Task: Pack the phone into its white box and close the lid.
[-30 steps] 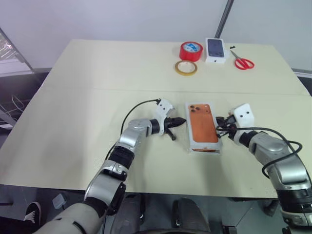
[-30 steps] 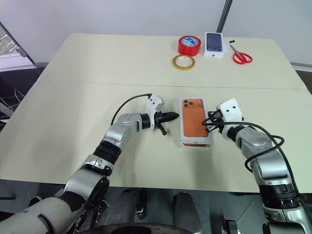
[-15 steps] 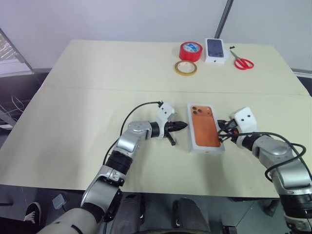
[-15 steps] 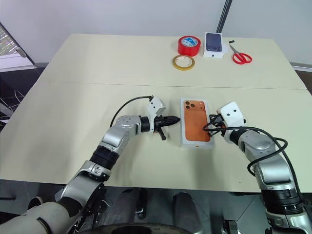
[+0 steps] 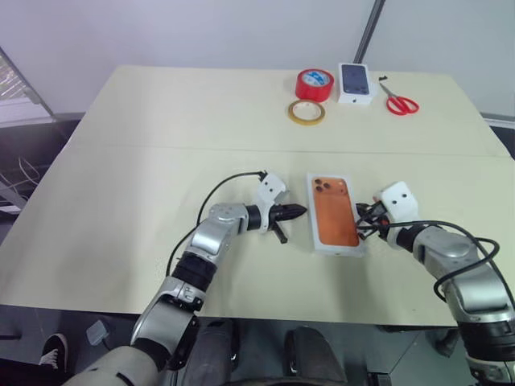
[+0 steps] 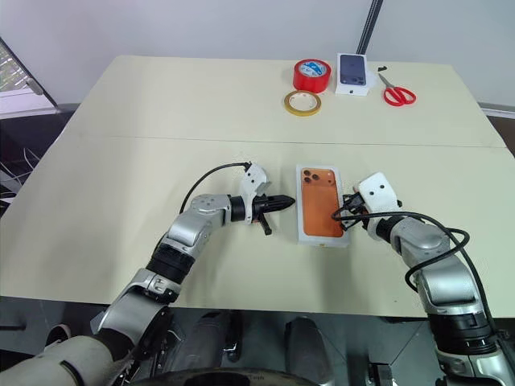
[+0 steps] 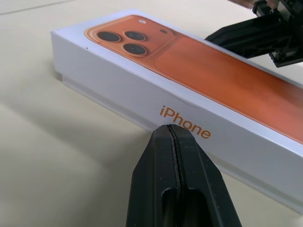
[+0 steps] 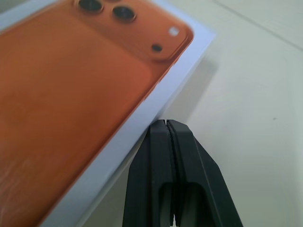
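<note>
The white box (image 5: 338, 249) lies on the table (image 5: 145, 161) in front of me, and the lid (image 5: 335, 212), printed with an orange phone, sits on it. The phone itself is hidden. My left gripper (image 5: 299, 211) is shut, and its tip (image 7: 169, 128) points at the box's left long side, just below the orange lettering. My right gripper (image 5: 364, 227) is shut too, with its tip (image 8: 165, 124) against the box's right long side. Neither gripper holds anything.
At the table's far end lie a red tape roll (image 5: 315, 84), a yellowish tape ring (image 5: 306, 112), a small white box with a dark phone picture (image 5: 356, 83) and red scissors (image 5: 400, 102). A seam crosses the table behind the box.
A second ago an orange strip showed under the lid's near end. Now the lid sits level on the box. Both grippers have stayed shut at the box's sides.
</note>
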Motion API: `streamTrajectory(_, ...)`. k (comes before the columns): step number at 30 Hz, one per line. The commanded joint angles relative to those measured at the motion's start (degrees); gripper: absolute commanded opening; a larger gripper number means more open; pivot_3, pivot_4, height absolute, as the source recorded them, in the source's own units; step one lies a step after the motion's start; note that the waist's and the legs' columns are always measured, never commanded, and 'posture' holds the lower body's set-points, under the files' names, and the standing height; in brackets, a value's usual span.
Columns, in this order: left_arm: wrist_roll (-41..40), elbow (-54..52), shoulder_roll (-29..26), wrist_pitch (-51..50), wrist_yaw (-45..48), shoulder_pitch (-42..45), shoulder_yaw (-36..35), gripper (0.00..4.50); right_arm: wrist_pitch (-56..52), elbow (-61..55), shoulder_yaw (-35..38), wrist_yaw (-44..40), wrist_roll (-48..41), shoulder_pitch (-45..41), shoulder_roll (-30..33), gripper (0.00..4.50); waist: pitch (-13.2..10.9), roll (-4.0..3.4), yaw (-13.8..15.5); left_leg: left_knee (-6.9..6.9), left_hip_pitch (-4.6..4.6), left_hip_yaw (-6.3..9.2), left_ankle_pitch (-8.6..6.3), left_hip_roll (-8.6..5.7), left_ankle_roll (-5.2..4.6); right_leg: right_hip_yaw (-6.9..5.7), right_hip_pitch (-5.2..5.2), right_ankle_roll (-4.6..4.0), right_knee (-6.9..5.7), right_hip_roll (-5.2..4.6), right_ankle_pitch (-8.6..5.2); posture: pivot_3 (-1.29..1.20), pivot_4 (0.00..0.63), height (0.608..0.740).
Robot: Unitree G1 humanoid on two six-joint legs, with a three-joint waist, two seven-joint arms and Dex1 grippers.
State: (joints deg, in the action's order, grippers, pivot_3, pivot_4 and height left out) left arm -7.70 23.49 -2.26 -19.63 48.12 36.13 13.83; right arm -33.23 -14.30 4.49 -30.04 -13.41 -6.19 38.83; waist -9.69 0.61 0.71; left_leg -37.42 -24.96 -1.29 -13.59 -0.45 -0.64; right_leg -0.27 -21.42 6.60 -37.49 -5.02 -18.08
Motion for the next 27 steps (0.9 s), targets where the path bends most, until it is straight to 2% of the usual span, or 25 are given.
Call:
streamTrajectory(1, -0.6, -2.7, 0.0, 0.8, -0.3, 0.0, -0.2, 0.00, 2.3, -2.0, 0.0, -1.3, 1.5, -0.1, 1.3, 0.05, 0.0, 0.00, 0.0, 0.00, 0.00, 0.00, 0.00, 0.00, 0.00, 0.00, 0.00, 0.00, 0.00, 0.00, 0.00, 0.00, 0.150, 0.728)
streamTrajectory(8, -3.6, -3.4, 0.4, 0.1, -1.3, 3.6, -3.6, 0.00, 3.1, 0.7, 6.9, -2.5, -1.4, -4.7, 2.1, 0.05, 0.0, 0.01, 0.0, -0.01, 0.00, 0.00, 0.01, 0.00, 0.01, 0.00, -0.01, 0.00, -0.02, 0.00, 0.00, 0.00, 0.150, 0.728)
streamTrajectory(11, -7.5, -2.8, 3.2, -1.1, -2.3, 7.9, -6.9, 0.00, 1.0, 1.9, 10.6, -4.0, -6.6, -7.3, 0.4, 0.05, 0.0, 0.02, 0.2, -0.04, 0.00, 0.01, 0.01, 0.00, 0.02, -0.01, 0.01, 0.00, -0.03, 0.00, 0.00, 0.00, 0.150, 0.728)
streamTrajectory(13, -7.2, -0.4, 5.0, 0.8, -3.0, 10.6, -7.1, 0.00, 0.9, 2.9, 11.3, -5.7, -8.5, -8.0, 0.2, 0.05, 0.0, 0.03, 0.3, -0.07, 0.00, 0.01, 0.01, -0.01, 0.02, -0.02, 0.05, 0.01, -0.01, -0.01, 0.00, 0.00, 0.150, 0.728)
streamTrajectory(17, -3.1, 10.2, 7.8, 5.0, -4.7, 14.4, -4.5, 0.00, 1.4, -0.4, 6.4, -11.6, -8.8, -3.7, 2.1, 0.05, 0.0, 0.02, 0.1, -0.07, 0.01, 0.00, 0.01, -0.05, 0.01, -0.02, 0.09, 0.01, 0.03, 0.00, 0.00, 0.00, 0.150, 0.728)
streamTrajectory(21, 4.1, 21.9, 7.2, 5.2, -5.5, 15.4, 1.2, 0.00, 2.0, -1.2, -0.6, -10.8, -2.1, 1.2, 4.0, 0.05, 0.0, -0.01, -0.3, -0.04, 0.05, -0.03, 0.01, -0.04, 0.01, 0.01, 0.02, 0.02, -0.06, 0.03, 0.00, 0.00, 0.150, 0.728)
streamTrajectory(24, 6.5, 24.0, 6.1, 7.0, -3.8, 14.5, 3.2, 0.00, 0.6, -2.6, -2.6, -9.6, -1.0, 2.5, 3.6, 0.05, 0.2, 0.21, -0.1, -0.04, 0.27, -0.03, 0.01, 0.04, 0.01, 0.03, 0.19, 0.03, -0.11, 0.10, -0.02, 0.00, 0.150, 0.728)
streamTrajectory(27, 4.1, 22.2, 5.5, 5.0, -0.4, 13.9, 1.3, 0.00, -2.7, -3.5, 0.1, -9.9, -5.7, 1.0, 1.3, 0.05, 0.3, 0.27, -0.2, 0.11, 0.69, -0.03, -0.01, 0.06, 0.03, 0.03, 0.66, 0.02, 0.11, 0.09, -0.02, 0.00, 0.150, 0.728)
